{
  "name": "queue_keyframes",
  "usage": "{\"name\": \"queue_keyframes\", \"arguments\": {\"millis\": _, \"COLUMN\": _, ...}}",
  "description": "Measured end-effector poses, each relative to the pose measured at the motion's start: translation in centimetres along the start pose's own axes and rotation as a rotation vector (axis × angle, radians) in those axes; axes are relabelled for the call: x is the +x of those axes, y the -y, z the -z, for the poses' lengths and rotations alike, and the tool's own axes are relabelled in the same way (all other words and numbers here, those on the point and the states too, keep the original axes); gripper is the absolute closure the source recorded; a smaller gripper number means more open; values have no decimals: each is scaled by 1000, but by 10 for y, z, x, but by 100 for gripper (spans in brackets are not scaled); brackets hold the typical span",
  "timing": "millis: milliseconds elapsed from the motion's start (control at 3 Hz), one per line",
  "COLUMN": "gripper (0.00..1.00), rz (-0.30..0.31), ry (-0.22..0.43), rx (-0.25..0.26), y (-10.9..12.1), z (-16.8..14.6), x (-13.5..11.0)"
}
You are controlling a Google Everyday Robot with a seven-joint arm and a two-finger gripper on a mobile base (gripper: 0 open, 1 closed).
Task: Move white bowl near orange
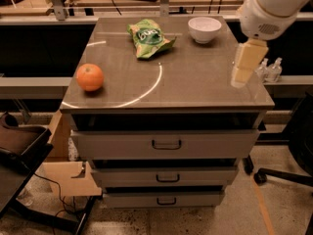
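Reaching stage, by the look of it: claw (246, 65) hanging over the right edge of the worktop (195, 84), forward of the white bowl (205, 29), nothing visibly held, spread impossible to tell. White bowl at back right; orange (90, 77) well apart at front left; green snack bag (148, 37) between, toward the back. Best to drop onto the bowl's rim, pinch one wall, lift clear, pass in front of the bag, and set down just beside the fruit without nudging it.

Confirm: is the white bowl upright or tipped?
Upright: the white bowl sits on its base, opening up, at the back right. The gripper hovers over the right edge, apart from it.
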State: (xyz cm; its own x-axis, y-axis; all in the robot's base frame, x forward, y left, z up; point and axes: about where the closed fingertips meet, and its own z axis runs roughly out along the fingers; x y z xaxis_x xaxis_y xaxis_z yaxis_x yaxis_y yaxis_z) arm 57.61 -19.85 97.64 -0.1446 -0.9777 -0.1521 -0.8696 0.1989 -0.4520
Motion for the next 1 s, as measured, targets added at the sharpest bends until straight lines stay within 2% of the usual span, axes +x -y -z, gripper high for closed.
{"name": "queue_keyframes", "arguments": {"millis": 333, "gripper": 0, "rz": 13, "ry": -19, "rx": 106, "y": 36, "z": -19, "x": -8}}
{"name": "queue_keyframes", "arguments": {"millis": 667, "gripper": 0, "rz": 12, "ry": -15, "rx": 105, "y": 37, "z": -22, "x": -9}}
{"name": "queue_keyframes", "arguments": {"millis": 1000, "gripper": 0, "rz": 10, "ry": 43, "rx": 106, "y": 58, "z": -47, "x": -17}}
